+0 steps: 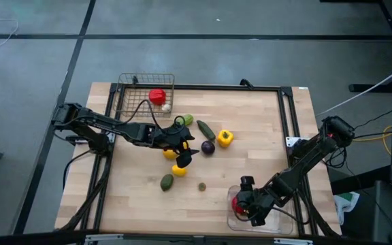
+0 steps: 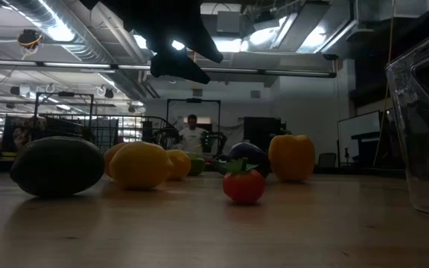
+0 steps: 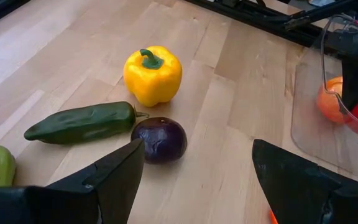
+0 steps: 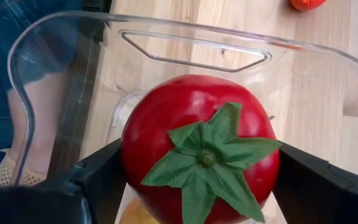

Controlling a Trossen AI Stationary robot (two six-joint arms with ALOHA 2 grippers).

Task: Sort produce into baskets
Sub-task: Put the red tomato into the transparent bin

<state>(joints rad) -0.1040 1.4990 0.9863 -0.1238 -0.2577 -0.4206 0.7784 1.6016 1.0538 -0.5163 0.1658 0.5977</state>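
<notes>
Right gripper (image 4: 197, 180): fingers hold the red tomato (image 4: 199, 148) inside the clear tray (image 4: 185, 40).
Left gripper (image 3: 194, 177): fingers wide, empty, near the purple eggplant (image 3: 160, 139).

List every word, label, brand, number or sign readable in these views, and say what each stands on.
None can be read.
The produce, such as the tomato and yellow bell pepper, carries no sticker or print.
The clear plastic tray and the wire basket show no marking.
The tabletop is bare wood.
Boards and fittings in the room behind, in the low view, are too small and dim to read.
</notes>
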